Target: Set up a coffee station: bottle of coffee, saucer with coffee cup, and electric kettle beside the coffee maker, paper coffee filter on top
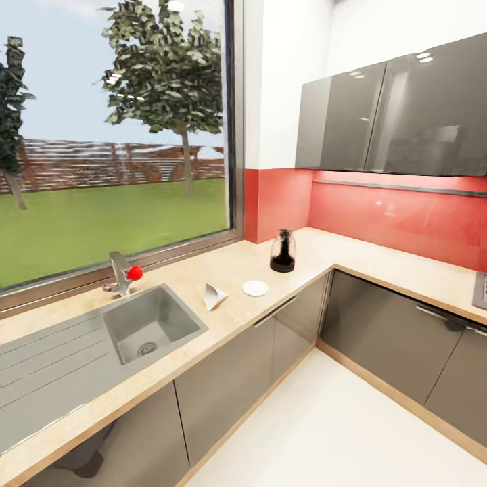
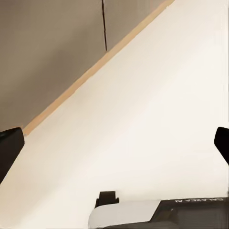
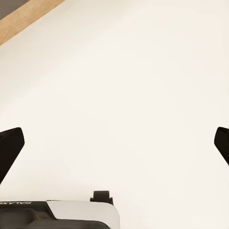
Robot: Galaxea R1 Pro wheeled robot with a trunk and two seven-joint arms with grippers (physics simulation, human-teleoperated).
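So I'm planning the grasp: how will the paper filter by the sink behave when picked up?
The filter looks like thin folded paper lying tipped on the countertop, so it is probably very light, likely to crumple under a firm pinch, and may slide if nudged.

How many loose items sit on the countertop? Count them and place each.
3: paper coffee filter right of the sink, saucer right of that, electric kettle near the corner. Others may lie outside the view.

You've got a beige wood-look countertop [image 1: 379, 260] w/ steel-grey sink [image 1: 152, 328], red tap knob [image 1: 135, 273], white saucer [image 1: 256, 288], white paper filter [image 1: 214, 296], dark glass kettle [image 1: 283, 251], red backsplash [image 1: 399, 220], glossy grey cabinets [image 1: 230, 385].
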